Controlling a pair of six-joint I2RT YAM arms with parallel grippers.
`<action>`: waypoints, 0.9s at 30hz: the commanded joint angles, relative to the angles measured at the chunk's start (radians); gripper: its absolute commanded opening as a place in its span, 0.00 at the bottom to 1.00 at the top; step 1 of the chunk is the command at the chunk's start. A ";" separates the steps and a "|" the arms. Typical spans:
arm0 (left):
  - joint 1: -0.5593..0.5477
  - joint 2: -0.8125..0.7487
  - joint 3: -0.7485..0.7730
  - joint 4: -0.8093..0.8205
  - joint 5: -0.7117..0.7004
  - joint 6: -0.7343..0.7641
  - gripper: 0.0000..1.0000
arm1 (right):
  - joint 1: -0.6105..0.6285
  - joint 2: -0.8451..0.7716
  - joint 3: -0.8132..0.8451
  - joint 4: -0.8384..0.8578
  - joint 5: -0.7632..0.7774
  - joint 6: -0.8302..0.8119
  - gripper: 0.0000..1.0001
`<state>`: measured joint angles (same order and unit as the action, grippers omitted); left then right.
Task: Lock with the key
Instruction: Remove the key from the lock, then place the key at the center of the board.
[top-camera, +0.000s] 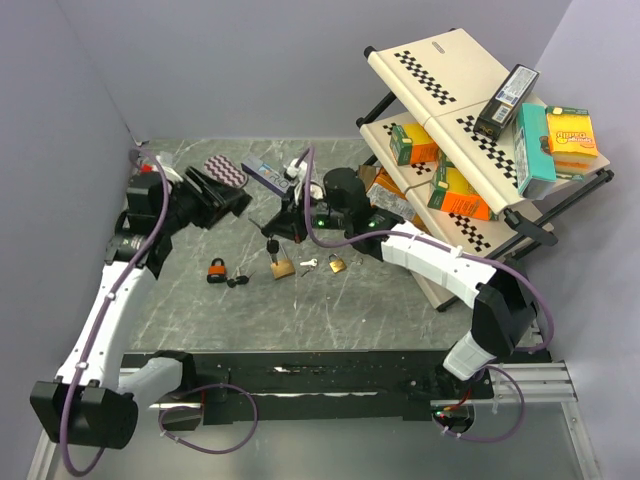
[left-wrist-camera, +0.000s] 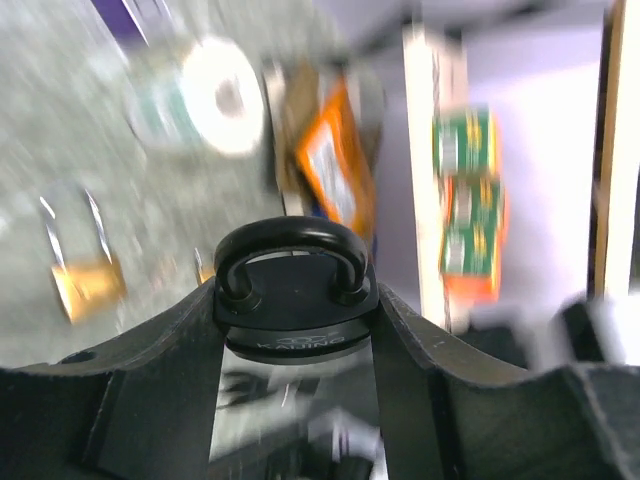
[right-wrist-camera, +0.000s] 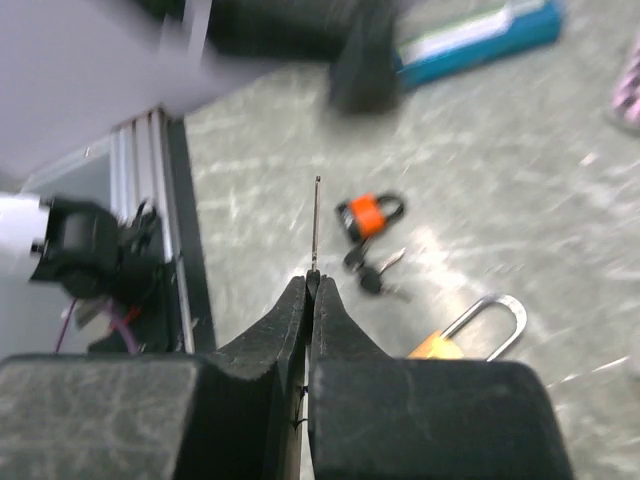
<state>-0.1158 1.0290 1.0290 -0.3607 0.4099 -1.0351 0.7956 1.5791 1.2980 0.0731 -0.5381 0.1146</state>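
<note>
L gripper (left-wrist-camera: 297, 296) pinches black padlock (left-wrist-camera: 295, 325), shackle up. R gripper (right-wrist-camera: 312, 288) is clamped tight on thin key (right-wrist-camera: 317, 225), blade pointing 12 o'clock. From above, padlock sits approx 10-11 o'clock of key, a short gap apart. Both in hand; to do: insert & turn, imo.

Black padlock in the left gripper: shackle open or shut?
Looks shut: both shackle legs sit in the padlock body.

White arms (top-camera: 100, 310) bear black fingers (right-wrist-camera: 250, 350) and purple cables (top-camera: 163, 200).
</note>
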 joint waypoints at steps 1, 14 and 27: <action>0.060 0.029 0.124 0.164 -0.131 0.000 0.01 | 0.031 -0.056 -0.042 -0.018 -0.071 0.019 0.00; 0.407 0.215 0.383 -0.379 0.176 0.678 0.01 | 0.028 0.163 0.213 0.003 -0.080 0.173 0.00; 0.682 0.322 0.421 -0.714 0.095 1.167 0.01 | 0.171 0.654 0.630 0.194 -0.063 0.411 0.00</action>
<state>0.5373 1.3739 1.4048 -1.0031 0.5121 -0.0422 0.9184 2.1468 1.8000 0.1535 -0.5957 0.4301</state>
